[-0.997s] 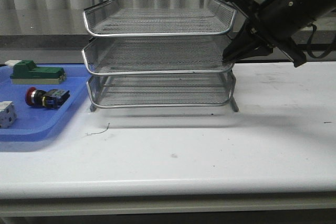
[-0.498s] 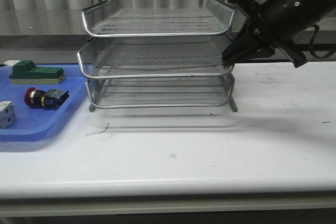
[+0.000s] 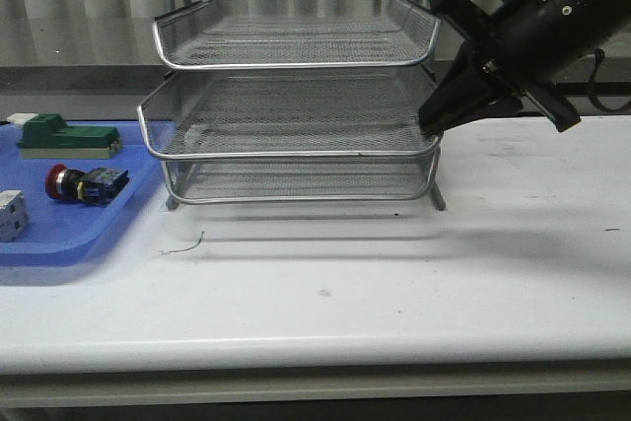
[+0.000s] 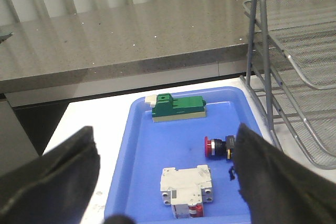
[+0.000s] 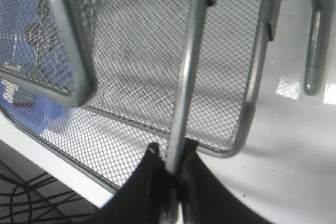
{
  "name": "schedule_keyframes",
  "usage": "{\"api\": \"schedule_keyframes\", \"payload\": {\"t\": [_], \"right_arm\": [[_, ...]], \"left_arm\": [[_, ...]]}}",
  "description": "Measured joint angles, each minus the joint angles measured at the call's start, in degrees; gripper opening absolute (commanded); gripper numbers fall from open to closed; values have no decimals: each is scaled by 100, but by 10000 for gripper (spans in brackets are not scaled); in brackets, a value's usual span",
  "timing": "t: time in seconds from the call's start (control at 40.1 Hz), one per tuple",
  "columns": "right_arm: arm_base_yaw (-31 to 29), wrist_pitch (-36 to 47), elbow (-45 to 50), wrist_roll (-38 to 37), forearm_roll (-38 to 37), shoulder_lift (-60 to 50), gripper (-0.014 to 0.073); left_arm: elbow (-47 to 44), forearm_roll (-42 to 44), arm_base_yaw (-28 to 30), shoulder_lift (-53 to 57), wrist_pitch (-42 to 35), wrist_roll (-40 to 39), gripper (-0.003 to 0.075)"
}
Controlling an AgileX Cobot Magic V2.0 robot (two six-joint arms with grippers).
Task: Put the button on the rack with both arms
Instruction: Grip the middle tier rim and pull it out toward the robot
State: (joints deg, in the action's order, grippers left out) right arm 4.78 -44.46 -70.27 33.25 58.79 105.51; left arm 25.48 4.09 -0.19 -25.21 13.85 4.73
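In the front view the right gripper point(image 3: 431, 125) hides the right corner of the middle tier of the rack point(image 3: 296, 96), so the contact is not visible there. Only the right wrist view shows it: both fingers point(image 5: 152, 174) are pressed together on the chrome rim wire of the rack point(image 5: 181, 98). The left gripper point(image 4: 168, 182) appears only in its wrist view, fingers spread wide and holding nothing, partly cut off by the frame. The button point(image 3: 87, 184) lies on its side in the blue tray point(image 3: 99, 234), at 9 o'clock from the rack, well apart from it. The table point(image 3: 394, 283) lies at 6 o'clock from the rack.
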Motion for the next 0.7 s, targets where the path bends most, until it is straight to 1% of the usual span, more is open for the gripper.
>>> {"api": "schedule_keyframes", "payload": {"t": [0.199,0.698], "right_arm": [[12,259,398,0,0,-298,-62],[33,436,1530,264,134,-1056,-62]], "left_arm": [[0,0,0,0,0,0,501],[0,0,0,0,0,0,501]]}}
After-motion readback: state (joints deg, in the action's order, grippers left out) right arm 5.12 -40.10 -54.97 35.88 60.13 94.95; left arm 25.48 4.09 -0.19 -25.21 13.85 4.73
